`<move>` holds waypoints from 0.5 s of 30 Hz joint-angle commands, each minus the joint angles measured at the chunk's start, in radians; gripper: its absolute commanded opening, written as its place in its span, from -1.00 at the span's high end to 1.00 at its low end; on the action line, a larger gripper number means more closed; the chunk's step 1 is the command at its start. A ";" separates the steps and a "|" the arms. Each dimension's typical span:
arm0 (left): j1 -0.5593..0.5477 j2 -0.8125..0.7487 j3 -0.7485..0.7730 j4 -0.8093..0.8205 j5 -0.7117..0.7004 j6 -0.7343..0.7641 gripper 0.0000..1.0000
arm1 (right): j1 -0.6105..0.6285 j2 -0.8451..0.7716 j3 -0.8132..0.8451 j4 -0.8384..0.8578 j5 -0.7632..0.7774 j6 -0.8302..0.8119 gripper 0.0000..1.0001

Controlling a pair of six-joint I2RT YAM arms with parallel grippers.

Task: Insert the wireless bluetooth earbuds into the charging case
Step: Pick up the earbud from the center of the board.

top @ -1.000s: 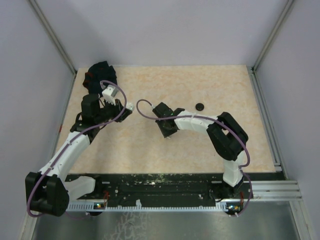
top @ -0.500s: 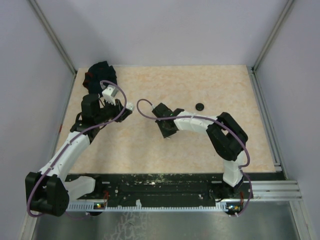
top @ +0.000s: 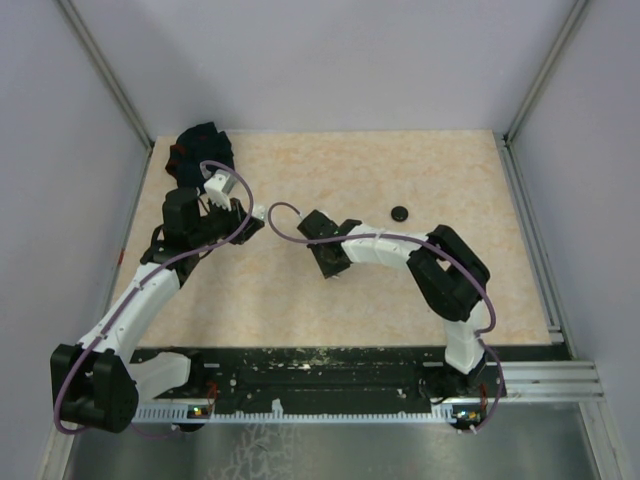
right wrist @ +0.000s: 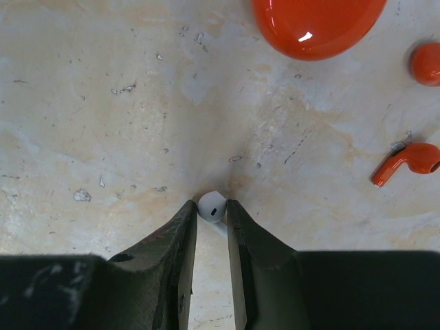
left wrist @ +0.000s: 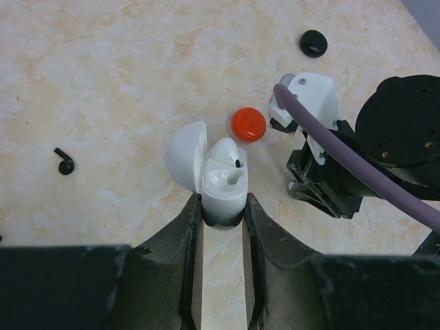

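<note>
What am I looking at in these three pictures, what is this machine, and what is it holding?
It is a robot with two arms bolted to the edge of a table, each ending in a two-finger claw. One picture looks down from above. The other two come from a camera on each wrist, so you see that arm's own fingers at the bottom. The left claw grips a white charging case with its lid open. The right claw pinches a white earbud low over the table. Lying loose are a red earbud, a black earbud, a red disc, a black disc and a black fabric bundle.
</note>
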 commanded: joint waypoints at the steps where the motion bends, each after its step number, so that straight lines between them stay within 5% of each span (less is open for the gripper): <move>1: 0.006 -0.009 0.035 0.018 0.015 0.001 0.99 | 0.011 0.033 0.030 -0.010 0.042 0.013 0.51; 15: 0.006 -0.073 -0.050 0.192 0.198 0.035 0.99 | -0.007 -0.236 -0.016 0.099 -0.086 -0.064 0.69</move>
